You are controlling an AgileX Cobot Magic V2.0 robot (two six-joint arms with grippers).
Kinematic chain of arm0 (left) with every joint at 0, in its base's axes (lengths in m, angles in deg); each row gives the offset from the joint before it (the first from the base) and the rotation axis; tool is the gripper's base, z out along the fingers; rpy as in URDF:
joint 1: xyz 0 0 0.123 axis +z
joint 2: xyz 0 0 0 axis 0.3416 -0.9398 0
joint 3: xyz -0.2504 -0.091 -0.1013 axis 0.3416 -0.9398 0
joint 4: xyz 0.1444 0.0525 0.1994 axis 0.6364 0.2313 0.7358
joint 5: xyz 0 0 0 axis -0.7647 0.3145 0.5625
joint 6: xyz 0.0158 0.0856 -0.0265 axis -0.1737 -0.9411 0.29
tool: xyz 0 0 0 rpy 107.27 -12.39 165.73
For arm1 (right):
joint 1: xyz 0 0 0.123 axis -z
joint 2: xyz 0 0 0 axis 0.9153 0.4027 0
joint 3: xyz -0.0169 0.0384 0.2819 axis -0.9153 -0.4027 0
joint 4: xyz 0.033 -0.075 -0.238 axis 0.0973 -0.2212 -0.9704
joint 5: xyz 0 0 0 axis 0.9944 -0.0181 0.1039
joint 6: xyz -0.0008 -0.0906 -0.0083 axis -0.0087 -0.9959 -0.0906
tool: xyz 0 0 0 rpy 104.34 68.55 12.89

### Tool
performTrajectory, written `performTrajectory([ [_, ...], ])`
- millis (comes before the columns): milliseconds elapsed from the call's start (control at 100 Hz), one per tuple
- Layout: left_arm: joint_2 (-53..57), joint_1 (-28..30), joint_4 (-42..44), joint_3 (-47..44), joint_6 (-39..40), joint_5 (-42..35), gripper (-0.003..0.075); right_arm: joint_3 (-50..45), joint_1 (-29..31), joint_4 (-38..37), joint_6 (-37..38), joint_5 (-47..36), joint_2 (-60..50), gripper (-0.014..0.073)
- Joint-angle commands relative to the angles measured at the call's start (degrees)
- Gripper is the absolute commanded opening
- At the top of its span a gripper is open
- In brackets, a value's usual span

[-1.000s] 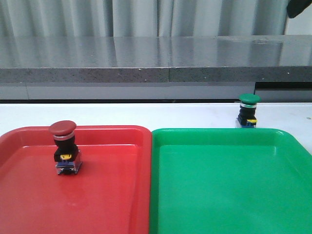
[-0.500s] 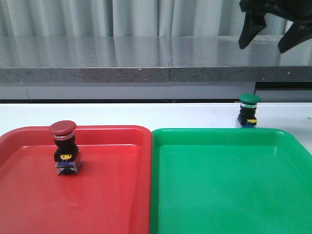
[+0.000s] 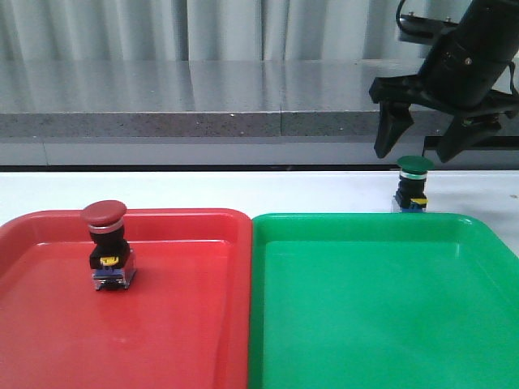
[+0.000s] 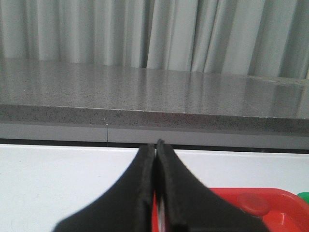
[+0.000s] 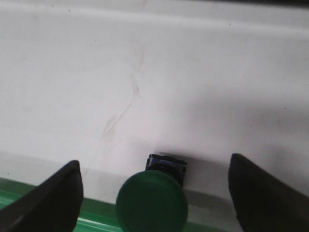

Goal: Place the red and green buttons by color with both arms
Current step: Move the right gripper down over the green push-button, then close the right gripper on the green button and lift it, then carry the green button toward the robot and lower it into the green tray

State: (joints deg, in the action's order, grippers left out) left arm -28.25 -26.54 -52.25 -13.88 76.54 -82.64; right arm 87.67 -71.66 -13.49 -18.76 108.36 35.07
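Front view, nearest first: the red tray point(image 3: 186, 324) and the green tray point(image 3: 373, 324) lie side by side, edges touching. The red button point(image 3: 108, 245) stands upright inside the red tray, toward its far left part, so that half of the sort looks done. The green tray holds nothing. Just beyond its far rim, on the white table point(image 3: 243, 190), stands the green button point(image 3: 413, 185), upright and outside the tray.

Above that button hangs the right gripper point(image 3: 418, 139), fingers spread wide, one tip on each side of the green cap and slightly higher than it, touching nothing. The right wrist view agrees: the green dome sits between the two black fingers point(image 5: 46, 200) with clear gaps on both sides, somewhat closer to one finger than the other.

The step in hand appears to be the approach to grasp the green button. The next move likely calls for a short descent, a little centring, then closing on the cap or collar without tipping the button, followed by a lift over the rim into the green tray.

The left gripper point(image 4: 155, 193) shows only in its own wrist view, fingers pressed together with nothing between them, held back over the near edge of the red tray; those fingers hide most of that tray. From the front, the right arm is cut off by the frame. Farthest back are a grey stone ledge point(image 3: 203, 97) and a pale curtain point(image 3: 162, 28).
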Motion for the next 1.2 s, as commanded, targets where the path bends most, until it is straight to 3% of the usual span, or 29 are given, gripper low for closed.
performTrajectory([
  [0,1.7,0.1,0.0,-2.3,0.2,-4.5,-0.0019,2.1,0.0,0.6,-0.5,-1.1,-2.1,0.0614],
  [250,1.7,0.1,0.0,-2.3,0.2,-4.5,-0.0019,2.1,0.0,0.6,-0.5,0.3,-0.2,0.0580],
  [530,1.7,0.1,0.0,-2.3,0.2,-4.5,-0.0019,2.1,0.0,0.6,-0.5,0.9,-0.2,0.0266],
  [1190,1.7,0.1,0.0,-2.3,0.2,-4.5,-0.0019,0.8,-2.2,0.6,0.0,7.6,-12.3,0.0262],
])
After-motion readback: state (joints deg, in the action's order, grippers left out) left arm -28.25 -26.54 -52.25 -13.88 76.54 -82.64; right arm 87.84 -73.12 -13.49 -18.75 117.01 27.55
